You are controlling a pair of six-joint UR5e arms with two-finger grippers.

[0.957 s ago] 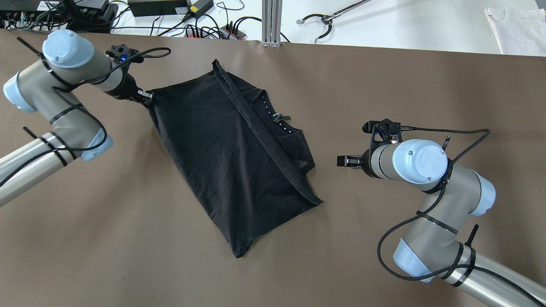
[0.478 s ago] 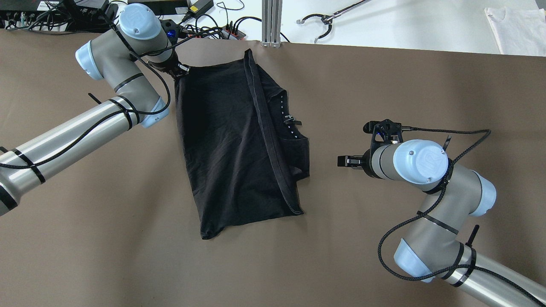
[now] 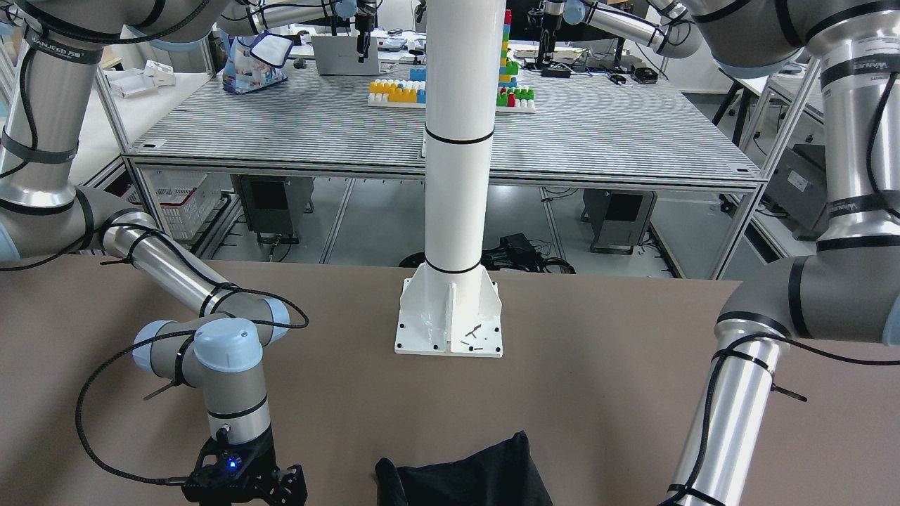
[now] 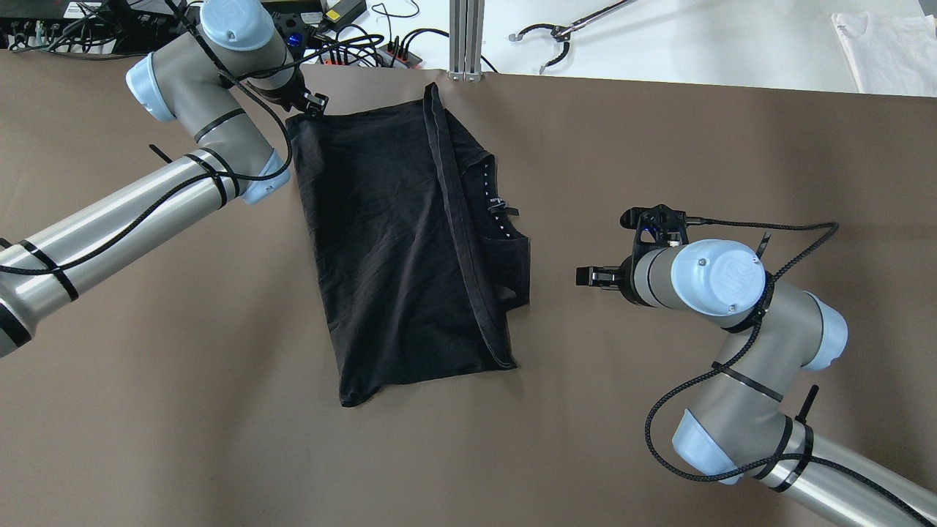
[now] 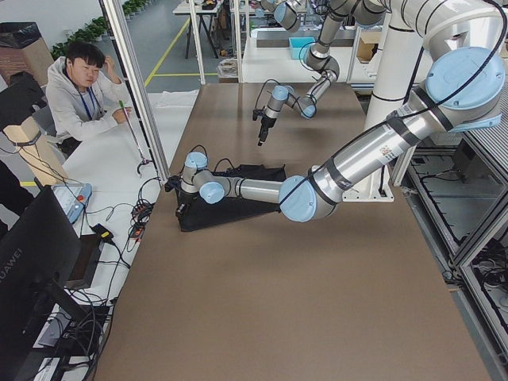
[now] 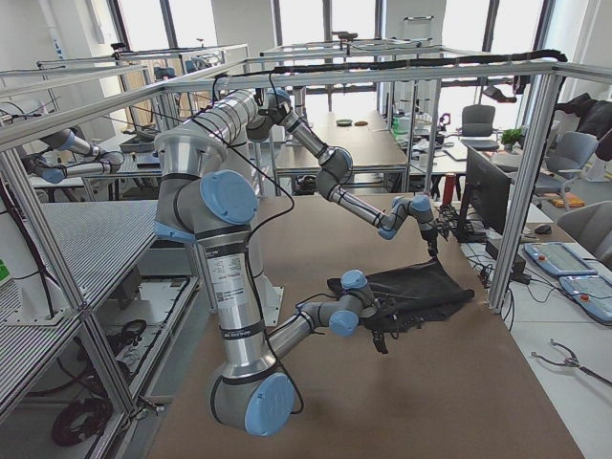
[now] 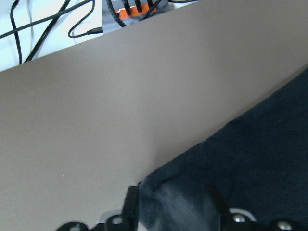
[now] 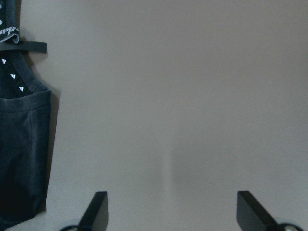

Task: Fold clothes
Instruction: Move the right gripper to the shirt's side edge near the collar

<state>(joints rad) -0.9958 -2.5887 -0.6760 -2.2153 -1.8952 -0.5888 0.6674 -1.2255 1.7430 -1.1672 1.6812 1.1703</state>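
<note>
Cloth [image 4: 402, 241] lies on the worktop [image 4: 659, 146], left of centre in the overhead view, and its far edge nearly reaches the worktop's far edge. It's folded: a hemmed flap runs diagonally across it, and the neckline with small white marks shows on the robot's right side. Mostly flat, faint wrinkles.

Left fingers [image 7: 131, 207] are letting go of the cloth's far-left corner, with fabric bunched between them in the wrist view. Can't tell if that corner touches the worktop or sits just above it.

Right fingers [image 8: 98, 207] are released, spread wide with nothing between them, only bare worktop below. They point at the cloth's right edge and sit near it, not touching. That edge shows at the left of the right wrist view.

Containers:
- White slatted basket [image 3: 172, 207] under the back table; can't tell the contents.
- Blue-white bag [image 3: 253, 60] on the back table; contents not visible.

Coloured blocks [image 3: 415, 91] sit loose on that table, not in anything.

White pole [image 3: 457, 140] stands on its base plate [image 3: 450, 323] at the robot side of the worktop, well apart from the cloth. A few small dark screws [image 3: 474, 337] lie on the plate.

Past the far edge are cables and a power strip [image 4: 359, 53], a grabber tool [image 4: 564, 33] and a white cloth [image 4: 886, 44]. A person [image 5: 79, 87] sits at that side in the left view.
</note>
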